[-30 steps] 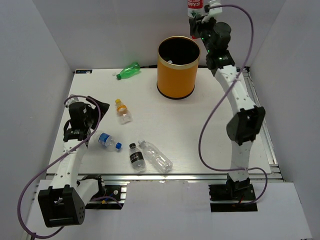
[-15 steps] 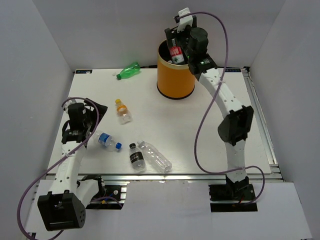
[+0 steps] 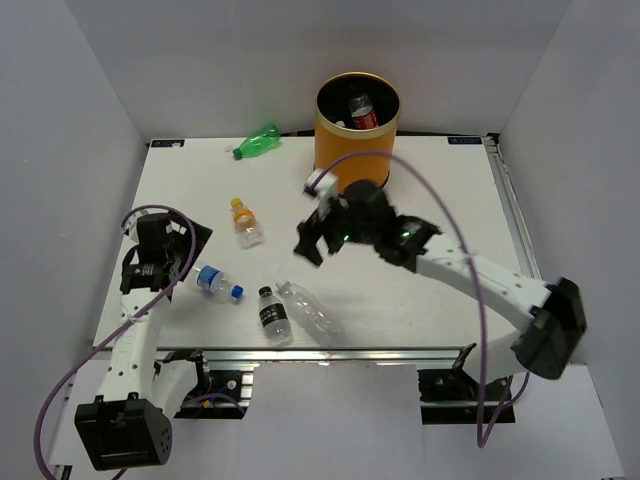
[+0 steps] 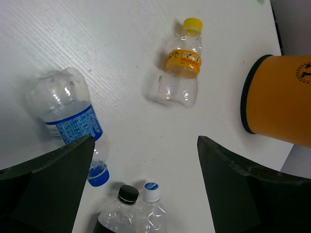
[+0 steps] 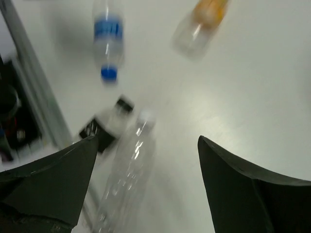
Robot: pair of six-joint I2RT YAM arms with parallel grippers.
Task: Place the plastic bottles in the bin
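Inside tall orange cylindrical bin (image 3: pixel 338 150), red-labelled plastic bottle (image 3: pixel 362 110), just in front of bin right pincer (image 3: pixel 318 240) spread apart, empty, far left of bin left pincer (image 4: pixel 145 145) likewise apart

Tally from the top view.

On the table (image 3: pixel 430 200) — 5 plastic bottles lying down:
- green bottle (image 3: pixel 258 141): 1
- orange-capped bottle (image 3: pixel 244 224): 1
- blue-labelled bottle (image 3: pixel 216 282): 1
- black-labelled bottle (image 3: pixel 271 313): 1
- plain clear bottle (image 3: pixel 312 314): 1

Inside the bin (image 3: pixel 352 150) — 1: red-labelled bottle (image 3: pixel 361 110).

Total: 6.

Bins: 1. Tables: 1.

Robot arms: 2, left arm (image 3: pixel 140 310) and right arm (image 3: pixel 480 280).

Each wrist view takes in 4 of the table bottles; green is outside both.
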